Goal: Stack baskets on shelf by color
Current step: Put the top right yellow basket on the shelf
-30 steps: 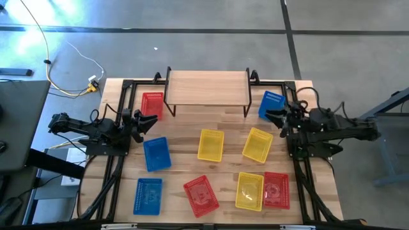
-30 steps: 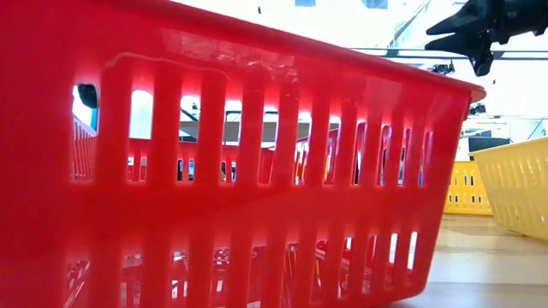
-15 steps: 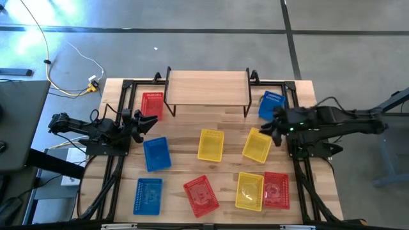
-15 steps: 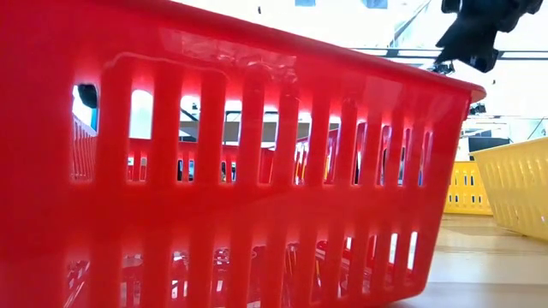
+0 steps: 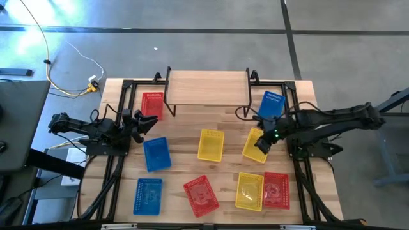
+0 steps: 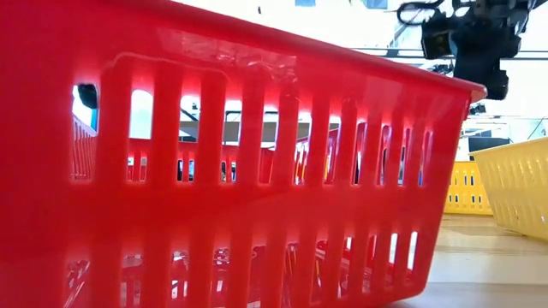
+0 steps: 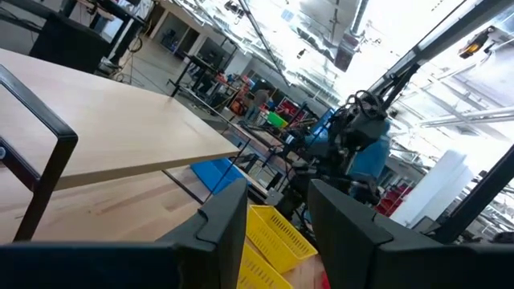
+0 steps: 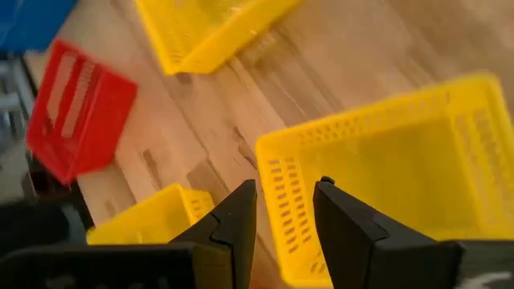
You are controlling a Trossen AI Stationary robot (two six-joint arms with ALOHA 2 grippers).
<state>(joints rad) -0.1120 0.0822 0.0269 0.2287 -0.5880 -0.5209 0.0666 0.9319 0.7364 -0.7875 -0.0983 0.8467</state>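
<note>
Right gripper [image 5: 262, 144] hangs over a yellow basket [image 5: 257, 144] right of table centre, fingers [image 8: 241, 213] narrowly parted astride its rim, gripping nothing. Left gripper [image 5: 148, 121] waits at left edge, slightly parted, empty. Nine baskets on table [image 5: 230, 128]: three yellow, three red, three blue. Shelf [image 5: 208, 88] at back holds none.
</note>
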